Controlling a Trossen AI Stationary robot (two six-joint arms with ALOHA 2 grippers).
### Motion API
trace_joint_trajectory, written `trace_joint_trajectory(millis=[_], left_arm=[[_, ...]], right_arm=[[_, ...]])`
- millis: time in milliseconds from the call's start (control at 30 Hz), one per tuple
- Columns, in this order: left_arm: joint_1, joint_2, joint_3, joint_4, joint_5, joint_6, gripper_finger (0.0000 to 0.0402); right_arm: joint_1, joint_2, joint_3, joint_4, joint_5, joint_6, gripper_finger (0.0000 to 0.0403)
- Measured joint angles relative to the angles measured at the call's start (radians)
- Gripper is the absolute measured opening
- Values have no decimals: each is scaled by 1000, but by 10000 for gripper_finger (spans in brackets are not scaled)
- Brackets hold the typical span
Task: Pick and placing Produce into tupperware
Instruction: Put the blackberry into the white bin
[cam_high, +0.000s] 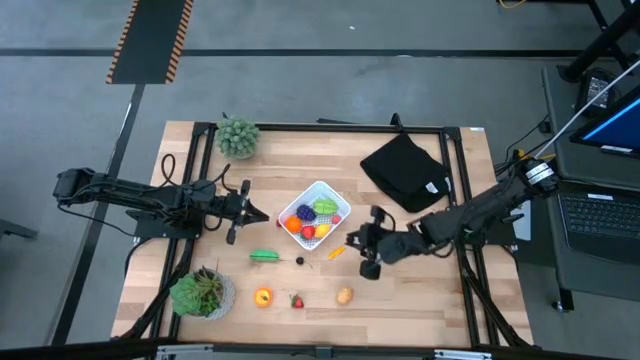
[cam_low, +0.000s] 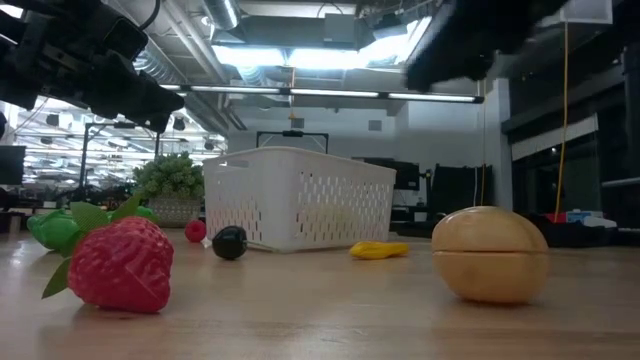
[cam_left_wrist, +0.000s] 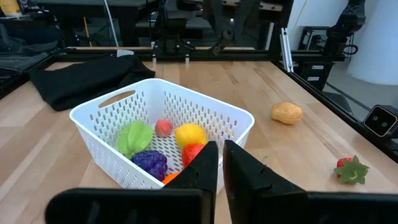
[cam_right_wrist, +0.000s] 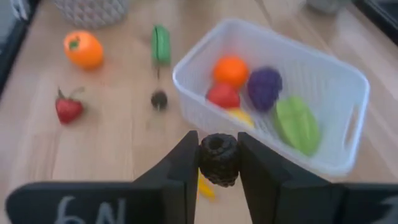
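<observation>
The white tupperware stands mid-table and holds several produce pieces: orange, red, yellow, purple and green. My right gripper hovers off the container's right near side, shut on a dark blackberry. My left gripper is shut and hangs just left of the container, touching nothing. Loose on the wood lie a green pod, a small dark berry, a yellow piece, an orange fruit, a strawberry and a tan piece. My right gripper pinches the blackberry between its two fingers, one finger on each side of it. The berry is lifted clear of the table, above the wood just outside the container's wall.
Two potted plants stand on the left side, one far and one near. A black cloth lies at the far right. Black frame rails run along the table's sides. Bare wood shows at the near right.
</observation>
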Motion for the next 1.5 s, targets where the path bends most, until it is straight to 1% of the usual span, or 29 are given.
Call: trace_joint_trajectory(millis=[67,133,467,600,800,933,1267,1367,1500], left_arm=[[0,0,0,0,0,3,26],[0,0,0,0,0,15,32],[0,0,0,0,0,27,57],[0,0,0,0,0,27,66],[0,0,0,1,0,32,76],[0,0,0,1,0,52,82],[0,0,0,6,0,51,91],[0,0,0,6,0,51,87],[0,0,0,6,0,51,78]], right_arm=[[-35,-2,-24,94,-43,-63,94],[-73,-3,-73,236,-105,-117,94],[-216,-3,-368,859,-289,-256,94],[-267,-3,-475,1053,-354,-258,94],[-304,-3,-579,1273,-397,-310,94],[-320,-3,-594,1291,-398,-330,94],[-371,-3,-568,1289,-393,-355,94],[-389,-3,-568,1288,-366,-334,94],[-403,-3,-568,1276,-362,-331,94]])
